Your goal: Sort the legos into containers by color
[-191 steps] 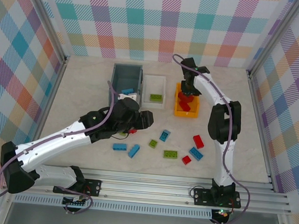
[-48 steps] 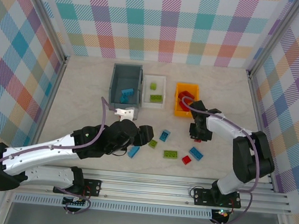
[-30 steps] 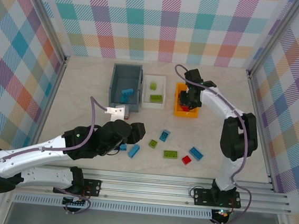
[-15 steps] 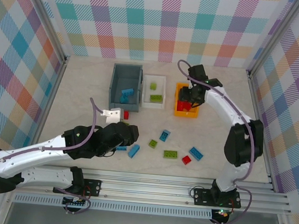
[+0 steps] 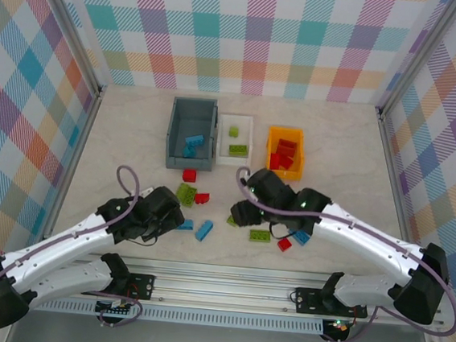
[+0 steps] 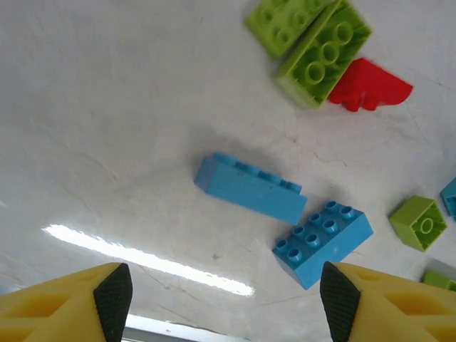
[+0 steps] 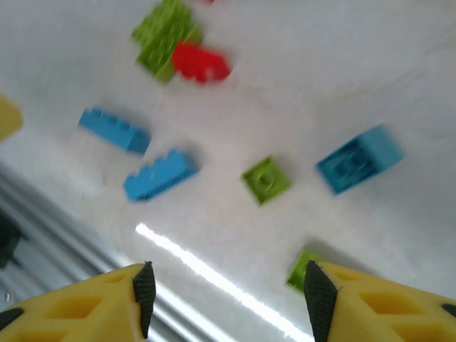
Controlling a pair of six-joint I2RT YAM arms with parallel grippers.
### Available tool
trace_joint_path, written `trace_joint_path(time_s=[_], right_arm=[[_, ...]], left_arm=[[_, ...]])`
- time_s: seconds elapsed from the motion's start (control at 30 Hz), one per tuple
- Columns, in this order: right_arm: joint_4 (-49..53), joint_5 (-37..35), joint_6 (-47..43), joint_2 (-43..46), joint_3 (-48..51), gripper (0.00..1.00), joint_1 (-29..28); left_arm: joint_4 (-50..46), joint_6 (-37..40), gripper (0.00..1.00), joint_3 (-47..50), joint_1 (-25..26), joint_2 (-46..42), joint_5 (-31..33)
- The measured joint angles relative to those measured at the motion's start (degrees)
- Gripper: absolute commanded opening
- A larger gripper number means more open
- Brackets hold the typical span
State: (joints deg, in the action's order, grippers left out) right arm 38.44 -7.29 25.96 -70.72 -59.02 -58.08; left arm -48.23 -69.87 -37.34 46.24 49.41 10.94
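Top external view: both hands empty above the loose legos

From above we see the grey-blue bin (image 5: 172,129) holding light blue bricks (image 5: 193,143). The white bin (image 5: 251,141) just beside it holds two green bricks (image 5: 237,149), and the orange bin (image 5: 268,155) holds red bricks (image 5: 285,152). The rest of the legos (image 5: 260,235) lie scattered on the table (image 5: 127,129) in front of the bins, red, green and blue ones between the two arms.

In the left wrist view the left gripper (image 6: 226,298) has its fingers spread wide with nothing between them. It is above a long blue brick (image 6: 249,189) lying on its side and a studded blue brick (image 6: 322,242) just beside it. In the blurred right wrist view, the right gripper (image 7: 226,299) is likewise spread and empty, over a small green brick (image 7: 266,179).
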Motion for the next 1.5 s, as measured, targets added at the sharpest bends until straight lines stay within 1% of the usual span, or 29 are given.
trace_joint_path(time_s=[0.1,0.17,0.27,0.43,0.53,0.6,0.67,0.8,0.9,1.0,1.07,1.17,1.27,1.33,1.4,1.5], right_arm=[[-2.9,2.5,0.6,1.9,3.4,0.7,-3.8],[-5.1,4.2,0.2,3.1,4.6,0.72,-5.5],[-7.8,6.6,-0.3,4.5,5.0,0.73,-6.7],[-10.1,7.6,-0.5,5.0,5.0,0.73,-6.8],[-10.4,7.6,-0.4,5.0,5.0,0.72,-7.1],[-10.5,7.5,-0.2,5.0,5.0,0.72,-7.3],[-10.6,7.4,0.2,5.1,5.0,0.72,-7.3],[-10.6,7.3,0.7,5.2,5.2,0.69,-7.7],[-10.7,6.9,0.9,5.2,5.5,0.68,-7.8],[-10.8,6.0,1.1,5.3,5.5,0.66,-7.9],[-10.8,5.0,1.3,5.7,5.5,0.65,-7.9],[-10.8,2.9,1.6,6.7,5.5,0.62,-7.9],[-11.3,0.3,1.7,8.1,5.5,0.61,-7.9],[-11.9,-1.0,1.8,8.6,5.5,0.6,-7.5],[-12.8,-1.8,2.0,8.9,5.4,0.6,-6.8],[-13.8,-3.1,2.8,8.9,5.3,0.6,-5.1]], left_arm=[[4.7,-9.4,0.69,4.7,0.0,-1.2,-1.1],[7.4,-14.7,0.69,5.6,-0.1,0.4,-1.0],[11.9,-22.1,0.67,5.6,-0.1,3.9,-0.7],[17.4,-31.8,0.63,5.0,-0.3,12.2,-0.5],[19.8,-36.3,0.62,4.7,-0.4,16.9,-0.9],[21.0,-38.5,0.59,4.7,-0.6,18.9,-1.0],[22.2,-39.8,0.55,4.7,-1.1,20.4,-1.0],[24.7,-41.7,0.34,4.7,-2.6,22.9,-1.3],[25.4,-42.1,0.2,4.7,-3.0,22.5,-0.8],[24.8,-40.5,0.15,4.7,-3.8,19.8,0.2],[22.1,-37.2,0.13,3.5,-5.7,17.5,0.7],[17.7,-29.9,0.12,-1.4,-9.0,15.9,1.7],[14.5,-19.7,0.11,-9.4,-13.0,15.9,2.0],[12.6,-13.0,0.11,-15.2,-15.3,17.5,1.7],[10.8,-6.4,0.1,-22.0,-17.5,21.0,1.5],[7.5,3.8,0.1,-34.2,-19.5,29.7,1.1]])
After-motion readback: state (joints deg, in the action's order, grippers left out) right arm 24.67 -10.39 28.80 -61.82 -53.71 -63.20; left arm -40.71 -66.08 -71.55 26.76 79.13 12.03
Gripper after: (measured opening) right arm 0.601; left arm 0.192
